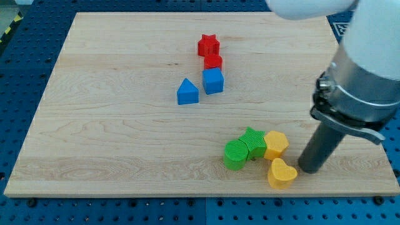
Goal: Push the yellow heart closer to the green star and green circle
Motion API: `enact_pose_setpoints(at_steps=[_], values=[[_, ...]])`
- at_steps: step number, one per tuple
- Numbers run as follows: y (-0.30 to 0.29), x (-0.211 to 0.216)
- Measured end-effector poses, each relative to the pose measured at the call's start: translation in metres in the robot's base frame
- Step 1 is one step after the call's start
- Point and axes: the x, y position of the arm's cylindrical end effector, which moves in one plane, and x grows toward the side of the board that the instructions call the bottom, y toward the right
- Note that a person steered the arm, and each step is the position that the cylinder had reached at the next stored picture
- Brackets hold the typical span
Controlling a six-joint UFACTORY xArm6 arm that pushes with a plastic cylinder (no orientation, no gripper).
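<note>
My tip (310, 169) rests on the wooden board (94, 125), holding nothing, just right of the yellow heart (281, 174). The heart lies just below the yellow hexagon (275, 144), near the green star (253, 141) and green circle (236, 154).

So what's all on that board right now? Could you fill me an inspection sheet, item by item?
Surface: wooden board on a blue perforated base.
Job's things: yellow heart just below the green star and green circle, near but apart from both.
Clutter: yellow hexagon touching the star; red star, red block, blue cube, blue house-shaped block.
Hand: none; my tip sits right of the heart, a small gap between.
Cables: nothing seen.
Surroundings: striped tape at the view's left.
</note>
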Motion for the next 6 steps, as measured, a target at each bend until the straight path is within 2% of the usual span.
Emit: enact_pose_setpoints(at_steps=[2, 6], values=[[-0.016, 0.031], [-0.035, 0.031]])
